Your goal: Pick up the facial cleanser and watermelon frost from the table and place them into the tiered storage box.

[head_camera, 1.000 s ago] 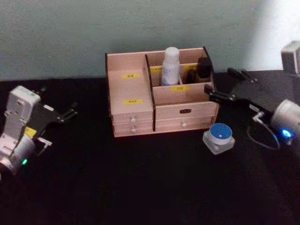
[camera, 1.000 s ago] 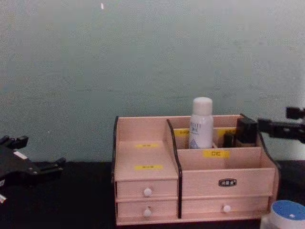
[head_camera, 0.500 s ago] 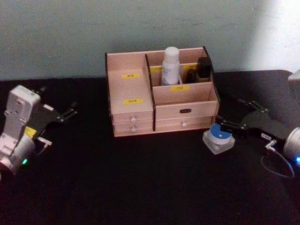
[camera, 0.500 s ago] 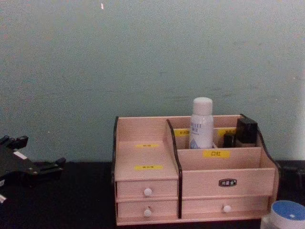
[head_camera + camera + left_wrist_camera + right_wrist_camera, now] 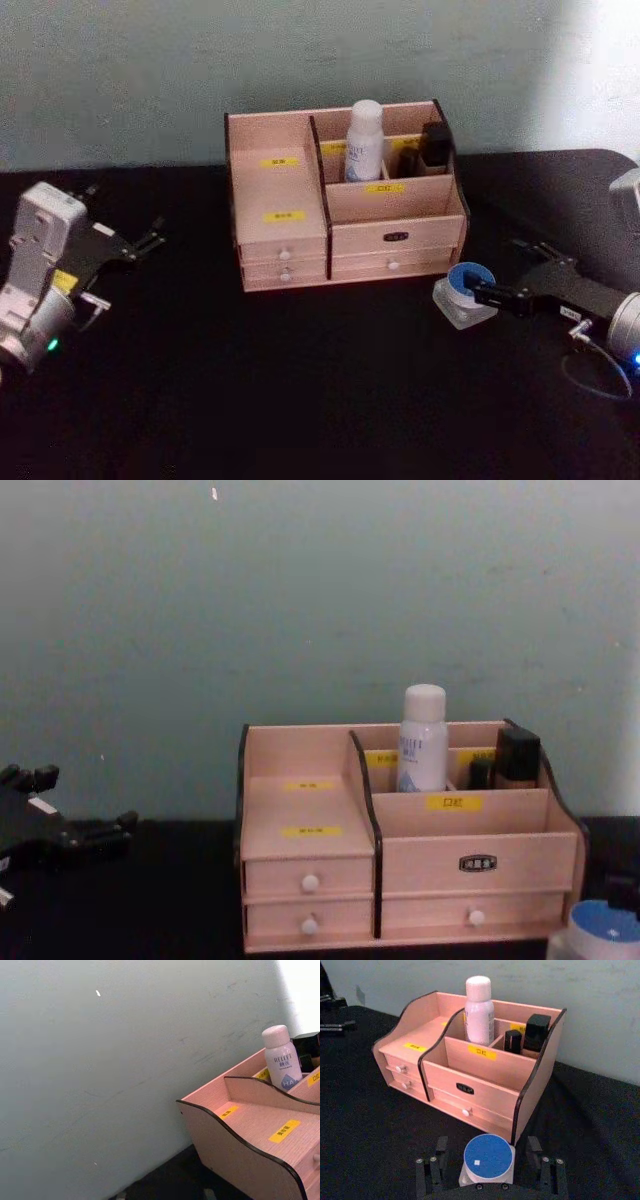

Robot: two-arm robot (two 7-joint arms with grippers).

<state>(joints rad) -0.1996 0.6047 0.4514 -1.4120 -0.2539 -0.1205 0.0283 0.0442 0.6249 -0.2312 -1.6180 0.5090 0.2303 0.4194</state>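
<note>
The small jar with the round blue lid (image 5: 488, 1157) stands upright on the black table (image 5: 300, 390), with the lid facing up. It is squat, so its short axis is vertical. It sits just in front of the right front corner of the tiered storage box (image 5: 395, 238), a little apart from it.

The right gripper (image 5: 487, 1146) is low at this jar and reaches in from the right side. Its 2 fingers (image 5: 440, 1149) are spread wide, 1 on each side of the jar. In the right wrist view a small gap shows between each finger and the jar, so it grips nothing.

The left gripper (image 5: 85, 800) waits over the left part of the table, well apart from the box. Its fingers are apart and hold nothing.

Behind the jar, the box has its long side running left to right, and the 3 white-knobbed drawers face the robot.

In the rear middle compartment, behind the divider with a yellow label, the white bottle (image 5: 364, 140) stands upright. Its long axis is vertical and the cap is on top. In the rear right compartment, beside the bottle, stand 2 black-capped items (image 5: 536, 1031).

Behind everything is the pale green wall (image 5: 300, 600).
</note>
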